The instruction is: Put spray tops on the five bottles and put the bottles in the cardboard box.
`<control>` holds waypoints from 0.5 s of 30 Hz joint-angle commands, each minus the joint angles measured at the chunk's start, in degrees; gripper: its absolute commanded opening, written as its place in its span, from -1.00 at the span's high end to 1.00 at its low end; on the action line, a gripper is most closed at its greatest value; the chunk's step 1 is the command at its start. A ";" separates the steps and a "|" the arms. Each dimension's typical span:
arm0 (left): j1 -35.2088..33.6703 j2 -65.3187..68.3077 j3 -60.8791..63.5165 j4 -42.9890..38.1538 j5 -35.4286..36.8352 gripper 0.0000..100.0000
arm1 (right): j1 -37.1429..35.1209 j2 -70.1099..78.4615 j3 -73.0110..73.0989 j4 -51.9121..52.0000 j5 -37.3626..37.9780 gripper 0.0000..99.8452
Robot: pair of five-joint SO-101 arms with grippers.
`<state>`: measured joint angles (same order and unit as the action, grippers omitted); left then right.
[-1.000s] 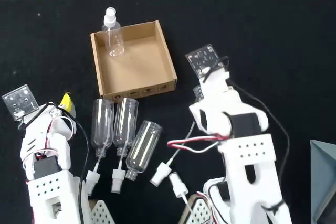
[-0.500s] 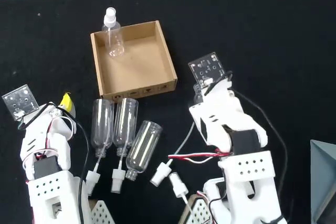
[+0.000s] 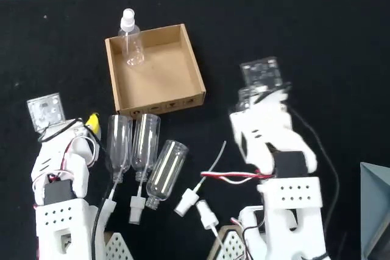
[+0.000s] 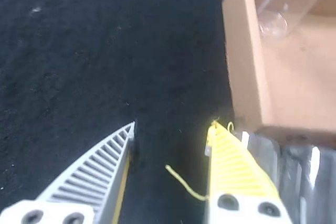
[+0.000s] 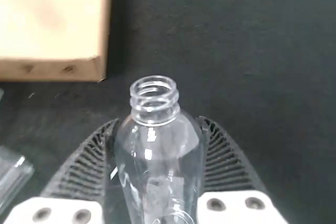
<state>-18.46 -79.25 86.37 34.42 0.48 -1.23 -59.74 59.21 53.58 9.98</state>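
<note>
One capped bottle (image 3: 130, 44) rests in the box (image 3: 164, 80), upper left. Three bottles (image 3: 146, 147) lie below it near loose tops (image 3: 187, 200), lower centre. The right gripper (image 5: 157, 124) clasps an uncapped bottle (image 5: 155, 150); the left gripper (image 4: 172, 125) is spread and empty. Four remain

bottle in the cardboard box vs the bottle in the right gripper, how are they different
The boxed bottle wears a white spray top; the held bottle has a bare, open neck. The boxed bottle rests in a corner of the cardboard box; the held bottle is clamped between the jaws of the right gripper, outside the box. Both are clear and look empty.
</note>
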 commanded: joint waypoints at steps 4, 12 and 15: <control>9.45 -0.70 -12.00 11.60 -6.15 0.59 | 7.38 -1.89 -0.75 -3.43 -4.22 0.85; 21.58 -0.18 -19.21 21.89 -11.96 0.59 | 12.40 -1.89 -0.66 -5.01 -8.35 0.85; 27.47 -0.09 -20.79 25.58 -13.19 0.59 | 13.89 -1.89 -0.66 -5.45 -9.05 0.85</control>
<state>1.58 -79.25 71.16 55.87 -10.59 10.11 -59.74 59.21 50.07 1.89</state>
